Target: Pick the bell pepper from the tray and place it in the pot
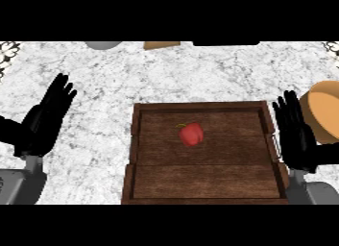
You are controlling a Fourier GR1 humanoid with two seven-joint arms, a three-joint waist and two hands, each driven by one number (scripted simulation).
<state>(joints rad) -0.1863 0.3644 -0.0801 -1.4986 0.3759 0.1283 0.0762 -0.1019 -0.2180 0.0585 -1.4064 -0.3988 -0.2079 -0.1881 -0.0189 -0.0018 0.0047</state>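
Red bell pepper [191, 134] sits untouched in the wooden tray [200, 182] on the marble desk [164, 72].

Left hand [44, 120] rests released, well left of the tray; right hand [296, 134], fingers straight, stands at its right rim, the tan pot [331, 113] just beyond. No readable writing.

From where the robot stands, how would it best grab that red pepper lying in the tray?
Probably from above, closing round the bell pepper's plump middle. It lies alone mid-tray, its stem pointing up-left, so the body is the widest part. The wooden tray's raised walls block a sideways approach. The right hand is nearer the pot.
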